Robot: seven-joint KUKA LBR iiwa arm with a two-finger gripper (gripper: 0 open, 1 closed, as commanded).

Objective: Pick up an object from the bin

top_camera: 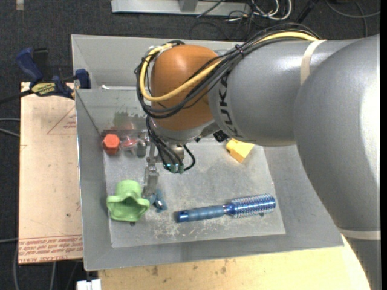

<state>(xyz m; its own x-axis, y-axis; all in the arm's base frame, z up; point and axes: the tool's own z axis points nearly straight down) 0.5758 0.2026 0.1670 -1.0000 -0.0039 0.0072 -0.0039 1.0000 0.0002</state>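
Hanging below the orange wrist cover, the pincer is down close to the floor of the bin, in its front left part; whether it is spread or pressed together I cannot tell from this angle. The green plastic piece (a lumpy, cup-like shape with no clear long axis) lies just beside it, on the side toward the view's left, touching or nearly so, and nothing shows gripped. That makes it the nearest candidate: by my reading, a short sideways shift toward it is what the pick turns on. The blue brush lies to the other side, its long axis running left to right along the front wall with its handle end nearer the pincer. The floor is bare, scuffed grey metal with free room around both. A red block and a yellow wedge sit further back, well apart.
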